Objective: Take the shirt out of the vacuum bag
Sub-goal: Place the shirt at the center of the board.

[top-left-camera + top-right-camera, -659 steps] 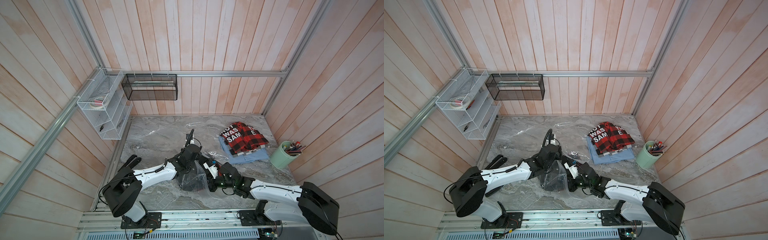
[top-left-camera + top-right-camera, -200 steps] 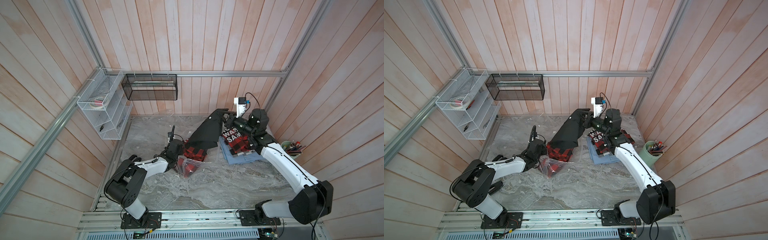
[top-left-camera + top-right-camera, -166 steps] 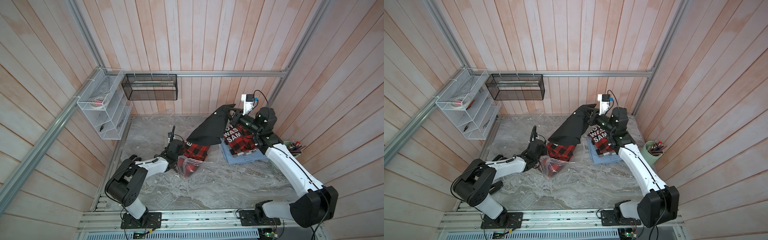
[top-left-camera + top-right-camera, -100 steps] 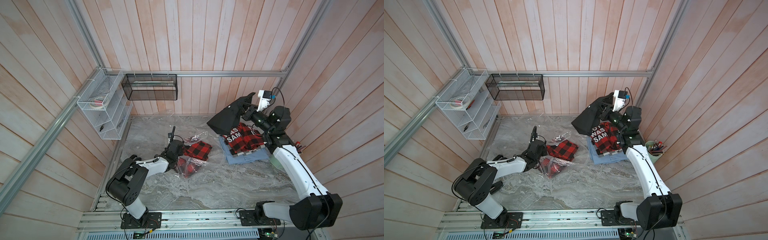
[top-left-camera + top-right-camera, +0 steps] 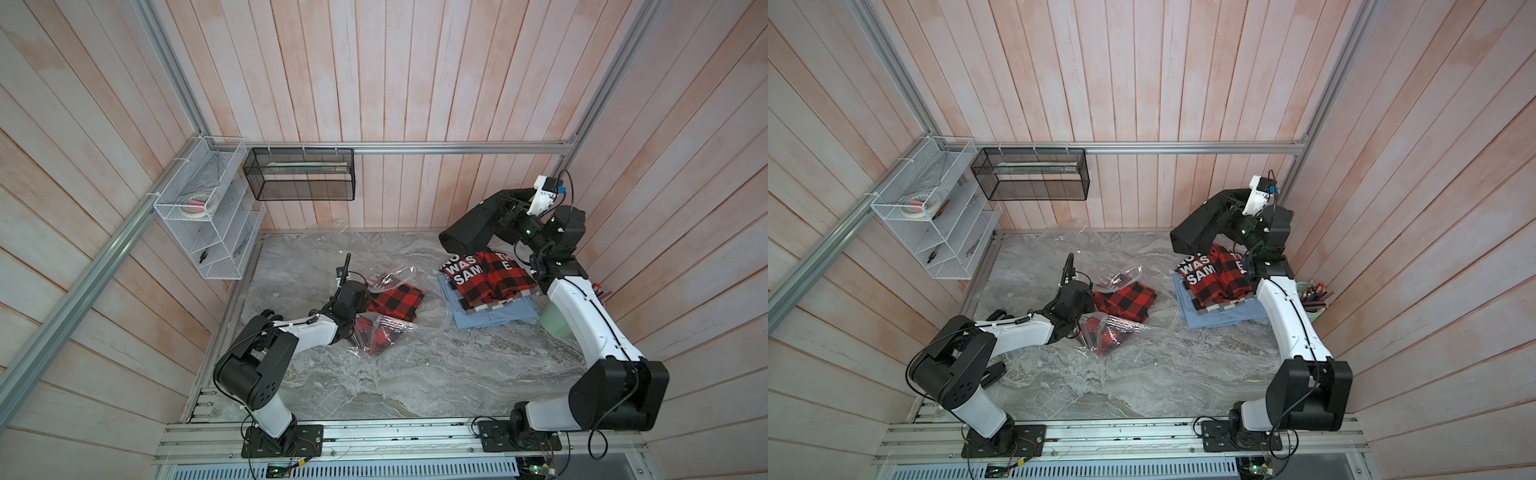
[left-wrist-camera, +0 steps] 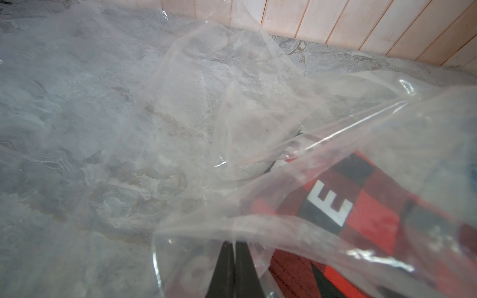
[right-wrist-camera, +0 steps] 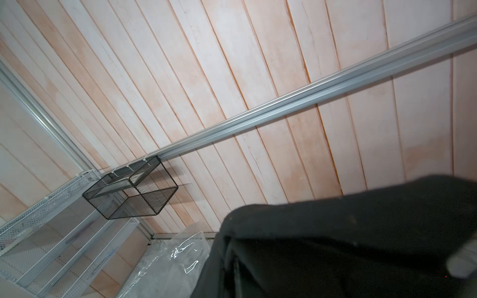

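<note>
**On the worktop: black shirt is clear of the bag, plaid piece dropped short**

Left side: left fingers (image 6: 224, 268) are pressed together on a fold of the clear crinkly plastic vacuum bag (image 5: 409, 326), holding it just above the grey marbled worktop (image 5: 415, 374). Same spot as a second ago. A red-and-black plaid garment with white lettering (image 6: 361, 219) sits under the film.

Middle: a folded red-and-black plaid cloth (image 5: 397, 299) lies at the bag mouth. A second ago it hung with the black fabric in mid-air, so it slipped off during the pull.

Right: right fingers (image 5: 508, 211) are clamped on the loose black fabric shirt (image 5: 469, 226), which hangs above the stack of folded plaid and blue clothes (image 5: 486, 286). A second ago it stretched back to the bag.

My read: the black one is extracted and set-down is pending. The plaid inside may need another pull.
</note>
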Robot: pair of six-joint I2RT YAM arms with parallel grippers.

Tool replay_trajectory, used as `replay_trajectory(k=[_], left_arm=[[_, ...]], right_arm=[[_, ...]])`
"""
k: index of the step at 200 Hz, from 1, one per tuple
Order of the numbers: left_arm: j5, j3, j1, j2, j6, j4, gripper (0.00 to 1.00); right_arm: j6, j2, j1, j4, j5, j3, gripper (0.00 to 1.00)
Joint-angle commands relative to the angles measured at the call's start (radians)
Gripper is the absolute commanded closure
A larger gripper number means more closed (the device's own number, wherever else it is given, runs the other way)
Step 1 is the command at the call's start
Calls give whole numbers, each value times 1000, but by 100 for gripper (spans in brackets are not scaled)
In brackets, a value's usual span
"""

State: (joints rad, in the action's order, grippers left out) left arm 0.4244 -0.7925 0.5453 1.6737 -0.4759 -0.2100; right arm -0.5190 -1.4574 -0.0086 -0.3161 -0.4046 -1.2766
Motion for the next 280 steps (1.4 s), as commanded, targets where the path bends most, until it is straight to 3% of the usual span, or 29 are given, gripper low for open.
replay_trajectory(k=[1, 68, 125, 164, 222, 280], left_arm=[[-13, 24, -4, 22, -14, 6, 100], [-22, 20, -4, 34, -10, 3, 100], [-35, 6, -4, 43, -8, 0, 100], [-46, 4, -4, 44, -12, 0, 100], [-64, 9, -4, 43, 2, 3, 100], [-81, 13, -4, 40, 5, 6, 100]], right_arm=[[-5, -52, -15, -105, -3, -38, 100], [-94, -135, -58, -307, -1, 95, 100], [-162, -200, -77, -348, -49, 56, 100], [-199, -233, -77, -433, -50, 152, 100], [-240, -168, -110, -553, 102, 431, 100], [-261, -49, -117, -540, 259, 617, 100]])
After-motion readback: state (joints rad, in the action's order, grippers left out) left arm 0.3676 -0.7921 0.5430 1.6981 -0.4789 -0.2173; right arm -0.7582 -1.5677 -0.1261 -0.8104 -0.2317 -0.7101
